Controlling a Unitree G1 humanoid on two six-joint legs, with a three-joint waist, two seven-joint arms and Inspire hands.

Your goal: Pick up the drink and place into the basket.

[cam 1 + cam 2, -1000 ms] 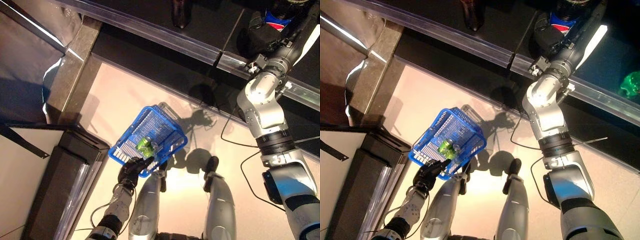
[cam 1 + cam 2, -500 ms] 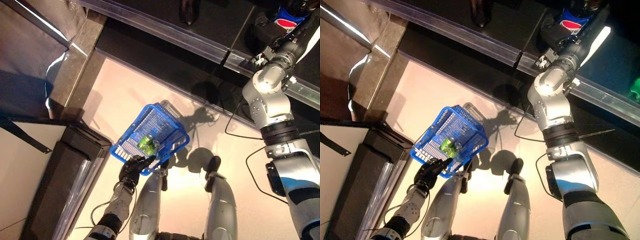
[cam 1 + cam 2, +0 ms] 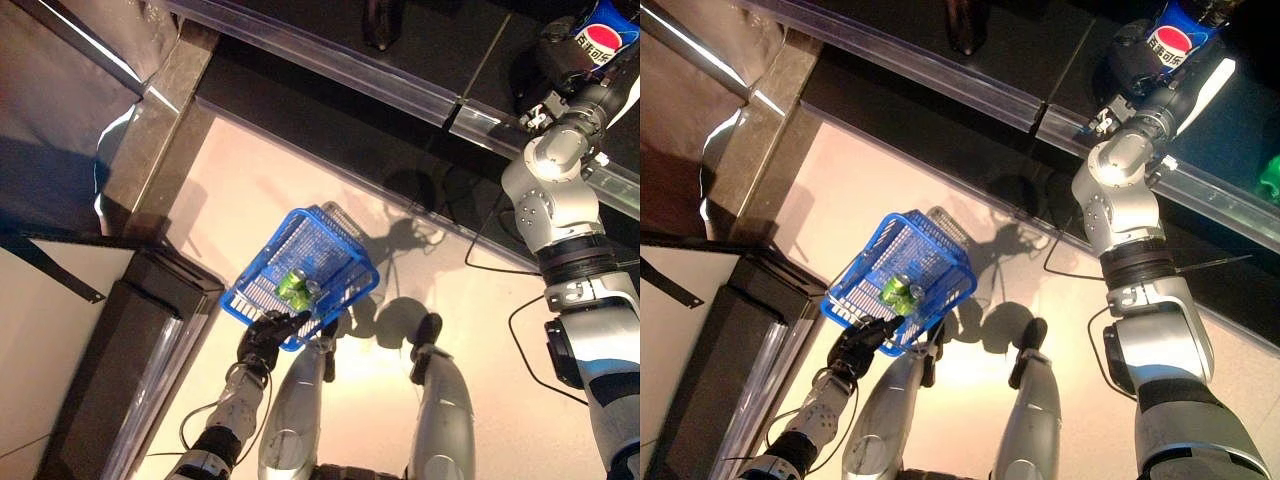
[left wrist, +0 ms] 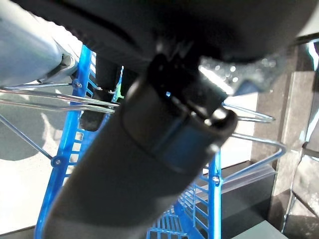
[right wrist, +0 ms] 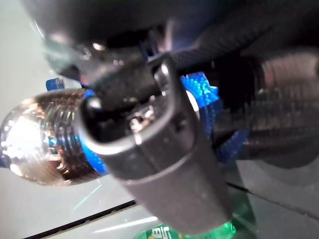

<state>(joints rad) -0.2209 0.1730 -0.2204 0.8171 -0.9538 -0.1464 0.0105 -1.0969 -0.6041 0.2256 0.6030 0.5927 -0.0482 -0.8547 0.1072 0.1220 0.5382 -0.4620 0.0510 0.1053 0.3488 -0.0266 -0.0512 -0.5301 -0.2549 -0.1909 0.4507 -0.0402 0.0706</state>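
The drink is a dark cola bottle with a blue label (image 3: 606, 24), tilted over the dark shelf at the upper right. My right hand (image 3: 563, 66) is closing on it; in the right wrist view the thumb (image 5: 164, 169) and fingers wrap the bottle (image 5: 42, 134). A blue plastic basket (image 3: 322, 243) hangs low in the middle, above the floor. My left hand (image 3: 264, 340) is curled round its wire handle (image 4: 249, 117). A green can (image 3: 291, 285) lies inside the basket beside a second, smaller can.
A dark shelf with a shiny metal rail (image 3: 400, 90) runs across the top. Another dark bottle (image 3: 381, 20) stands on it, and a green object (image 3: 1268, 180) lies at the far right. A black cabinet (image 3: 120, 370) stands at the lower left.
My right hand was open and is now closing on the cola bottle. The basket and left hand have stayed put.
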